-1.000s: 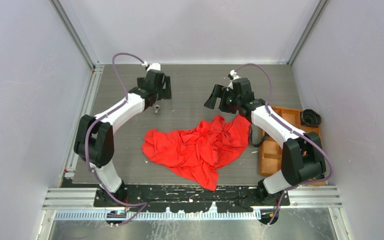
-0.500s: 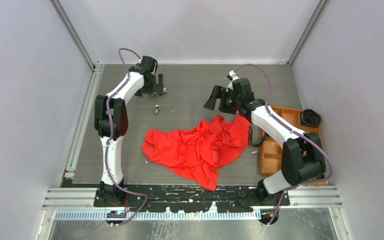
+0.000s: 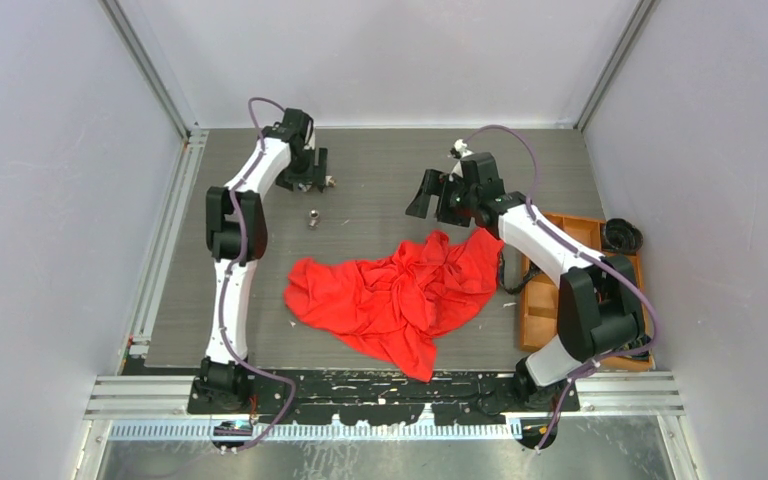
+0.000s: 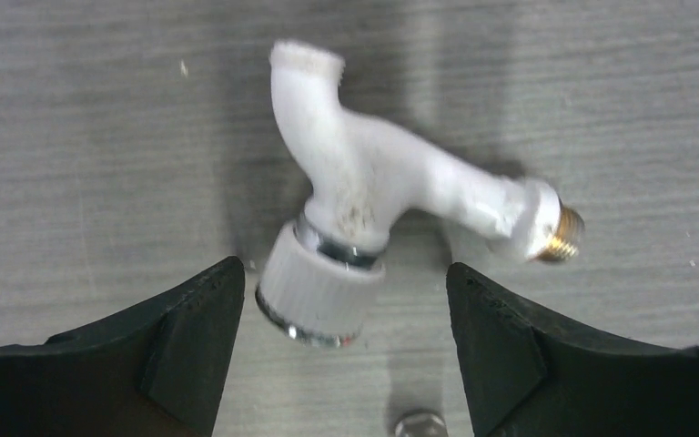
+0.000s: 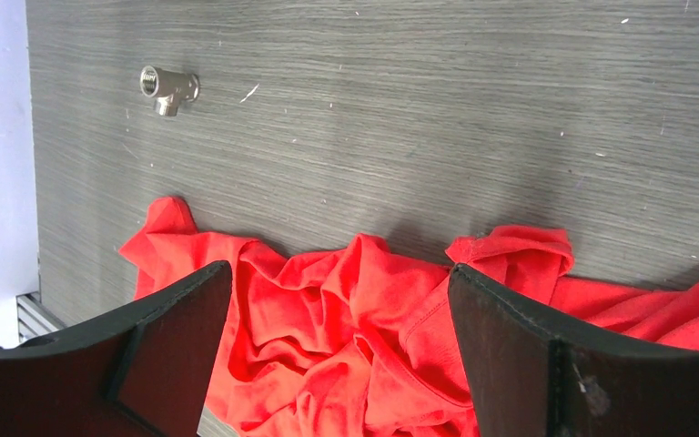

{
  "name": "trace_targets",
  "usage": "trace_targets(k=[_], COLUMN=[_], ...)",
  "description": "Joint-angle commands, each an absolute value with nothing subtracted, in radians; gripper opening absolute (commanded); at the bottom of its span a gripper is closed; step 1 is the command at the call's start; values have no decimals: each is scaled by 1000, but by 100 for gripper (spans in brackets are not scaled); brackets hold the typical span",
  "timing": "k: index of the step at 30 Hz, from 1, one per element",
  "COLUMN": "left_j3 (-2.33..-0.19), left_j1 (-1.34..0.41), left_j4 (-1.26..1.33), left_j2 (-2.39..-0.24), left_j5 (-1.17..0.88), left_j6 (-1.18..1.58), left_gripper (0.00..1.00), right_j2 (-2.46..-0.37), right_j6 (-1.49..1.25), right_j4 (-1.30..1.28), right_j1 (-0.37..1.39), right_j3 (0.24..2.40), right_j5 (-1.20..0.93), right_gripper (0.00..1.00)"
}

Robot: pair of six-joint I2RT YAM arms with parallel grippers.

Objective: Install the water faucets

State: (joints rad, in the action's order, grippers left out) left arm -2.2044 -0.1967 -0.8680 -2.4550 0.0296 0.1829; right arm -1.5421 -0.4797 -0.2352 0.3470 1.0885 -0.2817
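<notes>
The grey wood-grain table [image 3: 380, 160] fills the floor of the white-walled cell, and a crumpled red cloth [image 3: 390, 295] lies across its middle. An orange tray [image 3: 543, 312] with compartments sits at the table's right edge, partly behind the right arm. The left arm reaches to the far left part of the table, and the right arm bends towards the far middle, above the upper edge of the cloth. The left pincer [image 4: 341, 273] hangs low over the table with its two black fingers spread wide, pinching nothing. The right pincer [image 5: 339, 273] is also spread wide and empty, and its wrist view looks down on bare table and the folds of the cloth. The white faucet [image 4: 373, 182] lies on its side on the table between the left pincer's fingers, touching neither as far as the wrist view shows. Its ribbed round knob points towards the camera, its brassy threaded tip points right and its curved spout points away. The small metal fitting [image 5: 167, 87] stands alone on the table, near the faucet and apart from the cloth.
</notes>
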Motion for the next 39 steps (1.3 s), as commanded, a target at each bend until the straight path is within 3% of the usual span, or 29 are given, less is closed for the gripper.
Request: trace_targets(k=[1,7,14,24,26,30,33,39], left_j3=[-2351,-2382,-2393,-2249,-2185,-2175,-2224,-2131], left_j1=[-181,-195,-328,-522,-558,-592,-592,-542], left_j4=[-931,-933,-977,-939,-887,-853,-874,-789], left_j2=[-2529,-2551,-2502,-2405,-2378,-2376,-2346,-2121], left_j5=[3,-70,20,123,122,84,82,87], left_j6=[144,186,337,789,869,938,900,785], left_gripper=[77,41,16,10,18,74,97,99], right_j2=[-1551,-1561,-1547,-1453,-1442,-1418,-1404,-1473], right_j6=[-464,-451,-488,-545,-549,-551,-548,-554], right_j4=[-246,-264,-258,-302,-300,-289,-279,-290], right_j1=[352,353,332,285,285,283,282,363], right_j3=[1161,1182,1173,1071,1055,1032,1019,1072], right_j5=[-288,-272,-244,-87,-83,-86,-77,21], right_gripper=[93,93,93,91,91,91,91,82])
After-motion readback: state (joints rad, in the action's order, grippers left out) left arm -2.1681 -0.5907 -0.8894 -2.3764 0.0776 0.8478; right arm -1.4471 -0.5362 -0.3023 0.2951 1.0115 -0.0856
